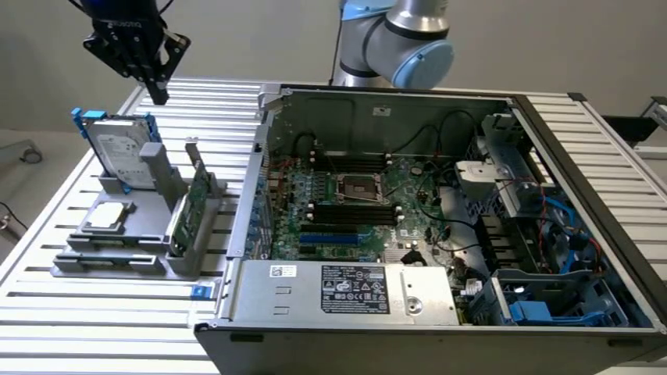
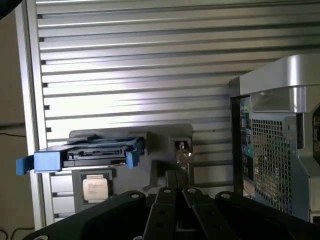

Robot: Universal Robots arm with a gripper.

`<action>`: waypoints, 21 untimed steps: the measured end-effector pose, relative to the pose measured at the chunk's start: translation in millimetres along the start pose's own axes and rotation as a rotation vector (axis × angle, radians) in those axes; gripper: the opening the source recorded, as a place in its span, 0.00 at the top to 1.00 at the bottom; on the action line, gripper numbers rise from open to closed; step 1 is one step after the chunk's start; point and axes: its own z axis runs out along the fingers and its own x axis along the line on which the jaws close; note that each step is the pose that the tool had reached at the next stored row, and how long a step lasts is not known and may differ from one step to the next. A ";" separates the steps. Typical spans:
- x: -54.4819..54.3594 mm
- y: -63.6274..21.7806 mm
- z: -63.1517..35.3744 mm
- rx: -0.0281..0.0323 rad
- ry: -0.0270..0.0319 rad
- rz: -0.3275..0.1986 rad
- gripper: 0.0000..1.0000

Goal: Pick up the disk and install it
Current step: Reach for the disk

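The claw (image 1: 158,94), closed and empty, is hovering above the standing disk (image 1: 117,152); gripping it would probably need opening and lowering.

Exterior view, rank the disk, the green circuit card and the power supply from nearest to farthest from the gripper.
1. The disk, upright, just beneath the gripper.
2. The green circuit card, toward the exterior view's right of it.
3. The power supply, inside the computer case.

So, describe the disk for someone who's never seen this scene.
Beside the open computer case, on the exterior view's left, a grey holder sits on the slatted table. The disk stands on edge at its far end: silver-grey, white label, blue frame, unlike the flat square chip and thin green card.
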 end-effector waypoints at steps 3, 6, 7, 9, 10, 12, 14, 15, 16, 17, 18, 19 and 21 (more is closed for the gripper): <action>11.9 5.6 0.0 0.0024 0.0014 0.000 0.89; 21.8 9.5 0.0 0.0094 0.0073 0.000 0.89; 24.4 10.3 -0.1 0.0128 0.0095 -0.001 0.89; 29.7 11.9 -0.1 0.0196 0.0136 -0.001 0.89; 32.3 12.5 -0.1 0.0226 0.0153 -0.002 0.89; 37.6 13.0 0.0 0.0254 0.0181 -0.004 0.89; 43.4 13.4 0.2 0.0274 0.0205 -0.005 0.89; 46.3 13.5 0.3 0.0282 0.0220 -0.006 0.89; 49.4 13.6 0.5 0.0288 0.0233 -0.006 0.89; 52.5 13.8 0.6 0.0293 0.0246 -0.007 0.89; 55.4 13.9 0.8 0.0299 0.0260 -0.007 0.89; 58.2 14.0 1.0 0.0304 0.0273 -0.008 0.89; 64.2 14.2 1.2 0.0318 0.0306 -0.009 0.89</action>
